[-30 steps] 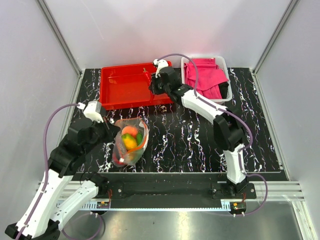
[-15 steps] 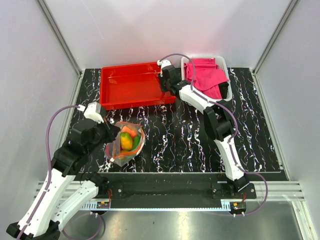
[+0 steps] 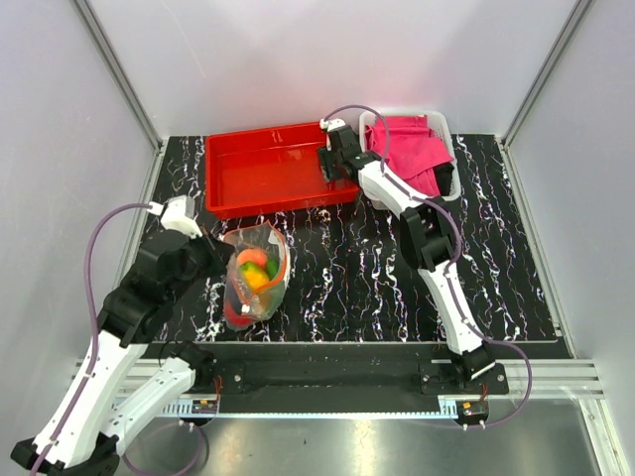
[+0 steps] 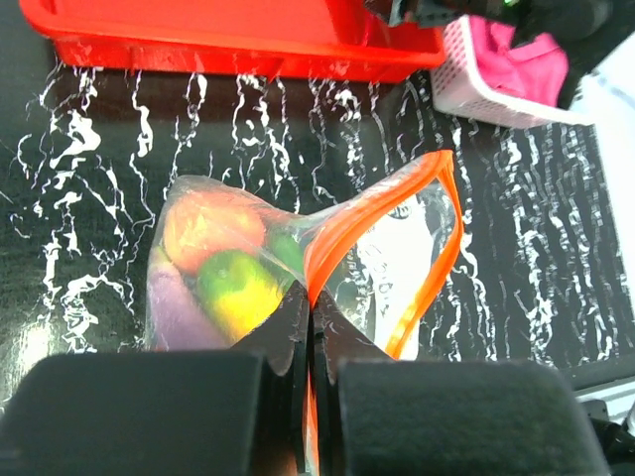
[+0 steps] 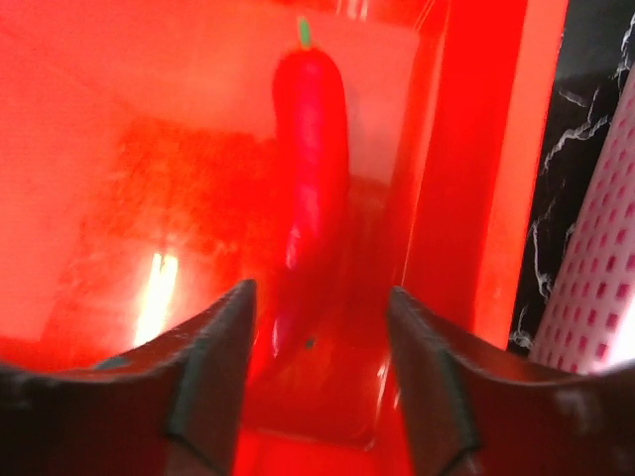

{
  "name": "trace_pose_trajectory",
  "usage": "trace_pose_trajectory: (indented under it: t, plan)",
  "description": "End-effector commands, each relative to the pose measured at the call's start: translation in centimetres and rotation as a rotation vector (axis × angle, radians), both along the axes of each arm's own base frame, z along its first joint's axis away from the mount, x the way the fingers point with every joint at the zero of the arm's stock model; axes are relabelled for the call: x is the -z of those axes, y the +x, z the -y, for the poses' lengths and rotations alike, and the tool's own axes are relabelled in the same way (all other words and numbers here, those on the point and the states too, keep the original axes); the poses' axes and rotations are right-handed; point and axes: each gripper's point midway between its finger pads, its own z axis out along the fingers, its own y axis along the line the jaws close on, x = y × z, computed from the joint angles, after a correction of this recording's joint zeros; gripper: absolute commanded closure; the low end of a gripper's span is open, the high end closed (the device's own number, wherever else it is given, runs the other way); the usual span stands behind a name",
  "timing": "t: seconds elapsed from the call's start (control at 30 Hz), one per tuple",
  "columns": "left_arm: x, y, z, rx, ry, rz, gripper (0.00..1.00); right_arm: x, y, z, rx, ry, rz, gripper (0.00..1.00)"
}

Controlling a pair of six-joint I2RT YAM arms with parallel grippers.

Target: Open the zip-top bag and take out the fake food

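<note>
Zip-top bag (image 4: pixel 298 260) rim pinched in left fingers (image 4: pixel 149 416); only right wrist view shows chili (image 5: pixel 310 149), seemingly, beyond spread right fingers (image 5: pixel 213 367).

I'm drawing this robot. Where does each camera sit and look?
Top: above, behind the arms, looking down on the table; both arms show.
Left wrist: behind the left gripper, which pinches the zip-top bag it faces.
Right wrist: behind the open right gripper, facing a red chili in the red tray.
Shared: top and left wrist both see bag, tray.
</note>
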Motion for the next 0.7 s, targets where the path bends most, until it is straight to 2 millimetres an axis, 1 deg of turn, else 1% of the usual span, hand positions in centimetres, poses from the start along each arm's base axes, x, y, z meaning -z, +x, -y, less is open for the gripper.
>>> trace_pose_trajectory:
  t: [0.0, 0.03, 0.1, 0.13, 0.17, 0.2, 0.23, 0.27, 0.3, 0.33, 0.37, 0.4, 0.43, 0.47, 0.5, 0.53, 0.57, 0.6, 0.63, 0.67]
  plan:
    - [-0.3, 1.4, 0.9, 0.011, -0.017, 0.02, 1.0, -3.8, -1.0, 0.4, 0.039, 0.022, -0.028, 0.3]
    - [0.2, 1.6, 1.1, 0.015, -0.014, 0.009, 1.0, -5.3, -1.4, 0.4, 0.048, 0.043, -0.024, 0.28]
    - [0.4, 1.8, 1.5, 0.025, -0.02, 0.007, 1.0, -5.9, -2.9, -0.1, 0.046, 0.1, -0.077, 0.25]
    - [1.0, 1.9, 1.6, 0.028, -0.019, -0.007, 1.0, -7.7, -3.9, -0.7, 0.033, 0.163, -0.1, 0.25]
    - [0.9, 2.1, 1.8, 0.031, -0.023, -0.001, 1.0, -8.3, -4.7, -1.0, 0.032, 0.194, -0.122, 0.24]
    - [1.0, 2.2, 1.8, 0.031, -0.024, -0.003, 1.0, -9.5, -5.6, -1.0, 0.038, 0.229, -0.137, 0.24]
    - [1.4, 2.2, 1.9, 0.031, -0.022, -0.012, 1.0, -10.1, -6.9, -1.8, 0.031, 0.295, -0.192, 0.23]
    - [1.4, 2.3, 1.9, 0.029, -0.026, -0.009, 1.0, -9.6, -8.0, -2.0, 0.025, 0.313, -0.234, 0.2]
    - [1.6, 2.3, 2.0, 0.031, -0.027, -0.012, 1.0, -11.6, -9.1, -2.2, 0.012, 0.35, -0.232, 0.19]
    - [2.0, 2.3, 2.0, 0.031, -0.029, -0.018, 1.0, -12.3, -10.1, -2.7, 0.013, 0.386, -0.253, 0.19]
    - [2.1, 2.3, 2.1, 0.031, -0.032, -0.019, 1.0, -11.7, -11.5, -3.2, 0.0, 0.385, -0.285, 0.18]
    - [2.1, 2.3, 2.1, 0.03, -0.036, -0.017, 1.0, -13.8, -12.6, -3.4, -0.014, 0.412, -0.271, 0.17]
    - [2.3, 2.2, 2.0, 0.027, -0.038, -0.018, 1.0, -14.3, -14.0, -4.2, -0.035, 0.413, -0.275, 0.16]
    - [2.1, 2.2, 2.1, 0.028, -0.044, -0.014, 1.0, -13.8, -15.4, -4.4, -0.047, 0.399, -0.294, 0.15]
    - [1.9, 2.1, 2.0, 0.027, -0.048, -0.007, 1.0, -15.6, -16.4, -4.4, -0.056, 0.405, -0.259, 0.07]
    - [1.8, 2.1, 2.1, 0.027, -0.054, -0.006, 1.0, -16.0, -17.6, -4.9, -0.074, 0.4, -0.256, 0.04]
    - [1.6, 2.0, 2.1, 0.028, -0.061, -0.001, 1.0, -15.0, -19.8, -5.7, -0.1, 0.374, -0.285, 0.0]
    - [1.4, 1.8, 2.1, 0.031, -0.07, 0.004, 1.0, -16.5, -21.3, -5.9, -0.121, 0.375, -0.254, 0.0]
    - [1.2, 1.8, 2.1, 0.032, -0.076, 0.008, 1.0, -16.6, -22.6, -6.1, -0.141, 0.362, -0.251, 0.0]
    - [1.2, 1.7, 2.1, 0.035, -0.077, 0.011, 1.0, -16.9, -25.1, -6.4, -0.175, 0.348, -0.252, 0.0]
